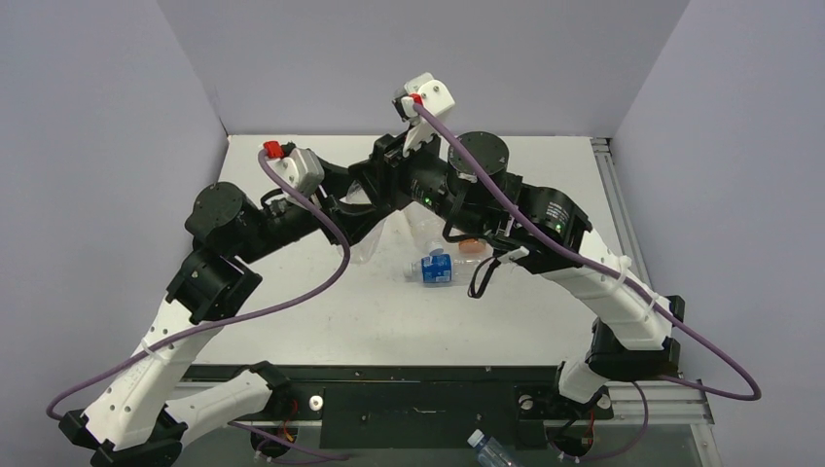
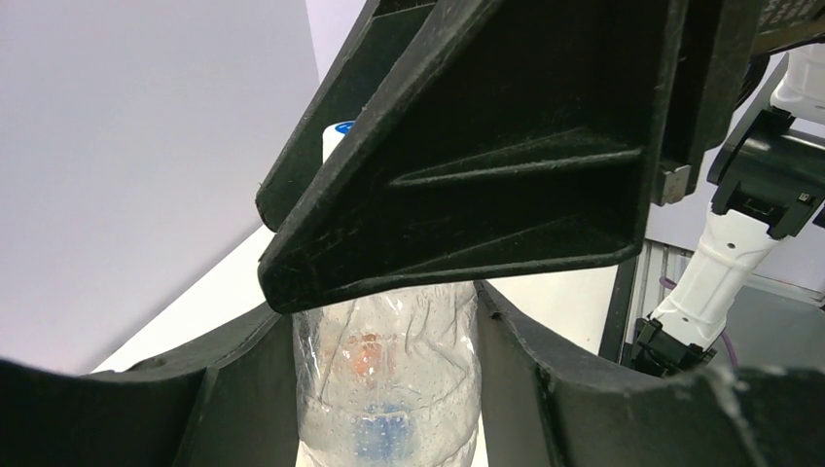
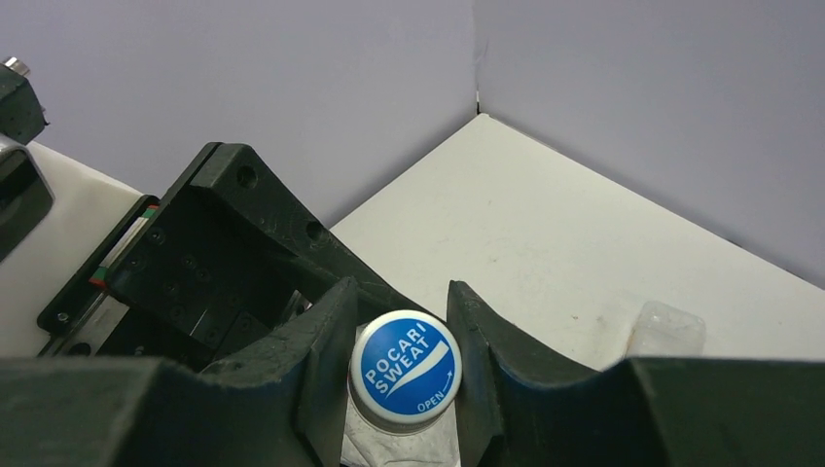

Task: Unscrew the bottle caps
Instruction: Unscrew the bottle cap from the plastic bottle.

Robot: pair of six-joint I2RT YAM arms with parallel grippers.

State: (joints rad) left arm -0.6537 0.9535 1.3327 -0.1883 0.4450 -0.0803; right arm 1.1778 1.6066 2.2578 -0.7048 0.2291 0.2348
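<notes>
Two arms meeting above the middle of the white surface (image 1: 321, 321). The left arm's fingers (image 2: 233, 389) are clenched on the body of a clear, crumpled plastic bottle (image 2: 389, 379), one finger pressed against each side, and hold it upright. The right arm's fingers (image 3: 321, 341) are closed from above on the round ridged screw cap, blue on top with a white rim (image 3: 406, 366); each finger touches the rim, and the printed top faces the right wrist camera. The cap sits on the neck of the held bottle, between the two sets of fingers. In the left wrist view only a sliver of the cap shows, behind the black right finger that crosses the upper part of that view. Beneath the arms, a blue-labelled plastic bottle (image 1: 435, 268) lies on its side on the surface, with a small orange object (image 1: 471, 248) just beside it, partly hidden by the right arm. A clear plastic item (image 3: 666, 329) rests on the surface near the far wall.
</notes>
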